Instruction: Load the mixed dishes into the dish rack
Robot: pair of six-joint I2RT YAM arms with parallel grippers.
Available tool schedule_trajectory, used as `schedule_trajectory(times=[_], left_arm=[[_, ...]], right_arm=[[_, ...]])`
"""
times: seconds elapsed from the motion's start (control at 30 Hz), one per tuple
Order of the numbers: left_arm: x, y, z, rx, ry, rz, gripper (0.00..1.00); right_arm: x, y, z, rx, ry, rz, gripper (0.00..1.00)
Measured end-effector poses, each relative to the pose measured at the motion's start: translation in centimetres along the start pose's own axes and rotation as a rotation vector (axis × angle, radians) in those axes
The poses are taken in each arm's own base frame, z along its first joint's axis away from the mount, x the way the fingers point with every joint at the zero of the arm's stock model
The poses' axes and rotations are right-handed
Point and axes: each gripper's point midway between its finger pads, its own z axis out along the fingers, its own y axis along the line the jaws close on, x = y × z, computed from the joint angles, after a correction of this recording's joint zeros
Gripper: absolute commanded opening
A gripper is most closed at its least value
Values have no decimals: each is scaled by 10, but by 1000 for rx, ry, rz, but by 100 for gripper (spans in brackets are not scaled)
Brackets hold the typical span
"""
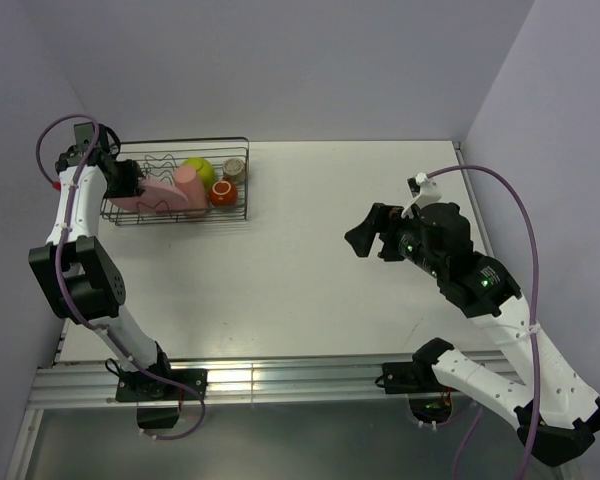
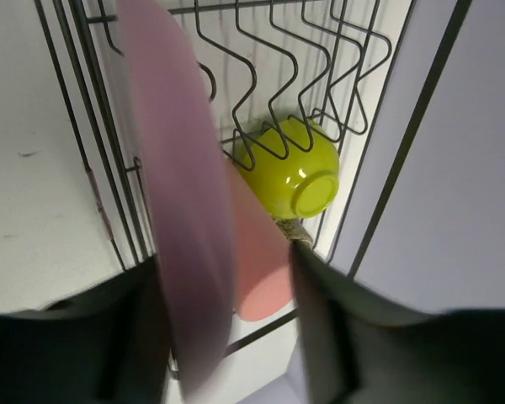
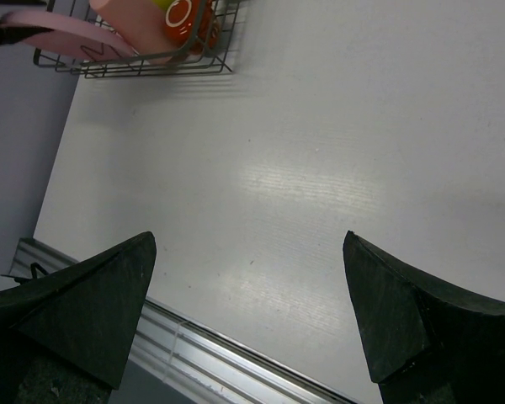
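The dish rack stands at the table's far left. In it are the lime-green bowl, the salmon-pink cup, the orange-red mug and the beige-grey cup. The large pink plate stands on edge at the rack's left end. My left gripper is at that end. In the left wrist view its jaws are open around the blurred plate, with a gap on the right showing the cup and bowl. My right gripper is open and empty over the table's right half.
The right wrist view shows the rack with the mug and plate at its top left. The aluminium rail runs along the table's near edge. Purple walls close in on the left, back and right.
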Motion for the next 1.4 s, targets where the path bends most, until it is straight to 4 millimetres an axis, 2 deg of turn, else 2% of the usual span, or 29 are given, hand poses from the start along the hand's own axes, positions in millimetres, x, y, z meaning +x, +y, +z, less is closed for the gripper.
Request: schedule_trajectory(times=[0.03, 0.07, 0.23, 0.53, 0.73, 0.9, 1.03, 1.1, 1.23, 1.3, 1.4], left_arm=[[0, 0, 1, -4, 3, 4, 78], [1, 0, 3, -14, 5, -4, 99], [3, 8, 10, -66, 18, -7, 99], [5, 20, 7, -101, 26, -4, 99], [7, 31, -24, -60, 45, -12, 99], [-8, 18, -56, 30, 38, -38, 99], [-20, 5, -69, 83, 32, -54, 99], [-19, 2, -76, 104, 43, -47, 99], [3, -1, -100, 205, 120, -15, 99], [26, 5, -117, 273, 193, 18, 99], [74, 17, -144, 385, 339, 93, 99]], right_arm=[[0, 0, 0, 0, 3, 0, 100], [1, 0, 1, 0, 3, -1, 100], [1, -1, 2, 2, 7, -7, 100], [3, 1, 9, -3, 30, -14, 100], [4, 6, 13, -18, 55, -19, 100], [2, 14, 15, -45, 78, -24, 100], [3, 22, 17, -74, 108, -23, 100], [5, 24, 17, -83, 125, -22, 100], [13, 26, 14, -100, 166, -14, 100], [16, 29, 12, -117, 179, -4, 100], [22, 33, 10, -146, 190, 22, 100]])
